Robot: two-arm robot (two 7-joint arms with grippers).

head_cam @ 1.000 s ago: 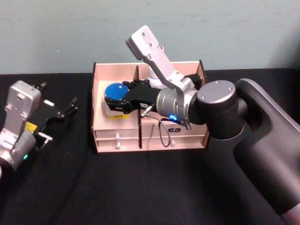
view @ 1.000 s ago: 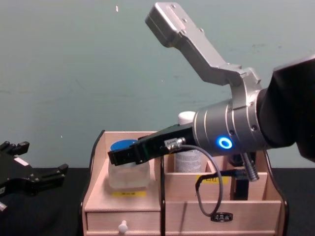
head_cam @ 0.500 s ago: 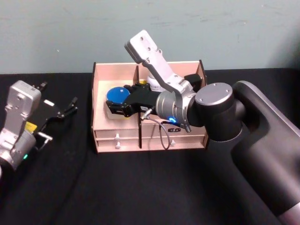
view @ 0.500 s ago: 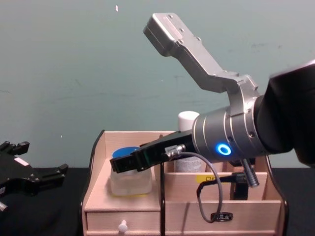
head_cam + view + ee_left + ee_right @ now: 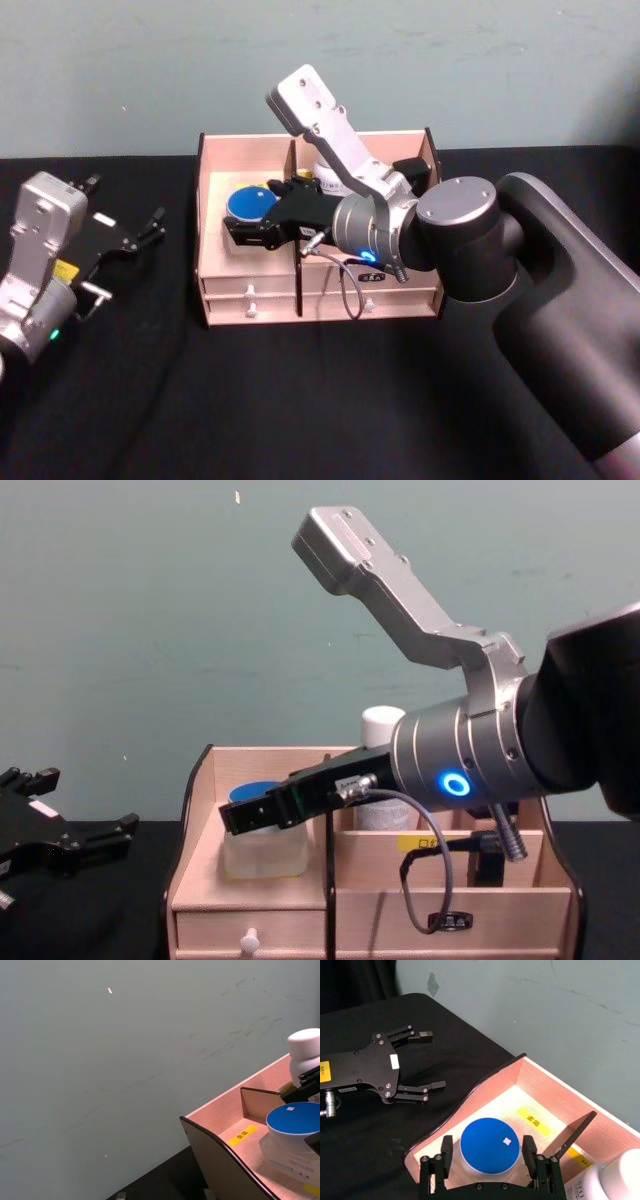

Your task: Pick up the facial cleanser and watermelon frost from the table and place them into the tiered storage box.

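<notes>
Head view had the right gripper (image 5: 243,222) reaching over the left half of the storage box (image 5: 400,296), its black fingers either side of a small clear jar (image 5: 247,203) with a blue lid. The right wrist view made the grip plainer: the fingers (image 5: 446,1149) stood a little apart from the lid on both sides, so the gripper looked open around the jar rather than clamped on it. The jar sat on the floor of the box's left compartment, in front of a yellow label (image 5: 534,1121) stuck to the wood. From the chest view the jar (image 5: 264,848) rested low in that compartment with the gripper (image 5: 247,814) level with its lid.

A white bottle (image 5: 325,170) with a rounded cap stood upright in the next compartment to the right, behind the dark divider (image 5: 575,1135); the right arm hid most of it in the head view, while its cap (image 5: 382,723) rose above the arm in the chest view. Which of the two was the cleanser and which the frost I could not tell.

Below the compartments ran a drawer front with a small white knob (image 5: 248,942).

The left gripper (image 5: 135,236) hung off to the left of the box above the black table (image 5: 300,400), well apart from it, fingers spread and holding nothing. The right wrist view showed it (image 5: 425,1060) the same way.
</notes>
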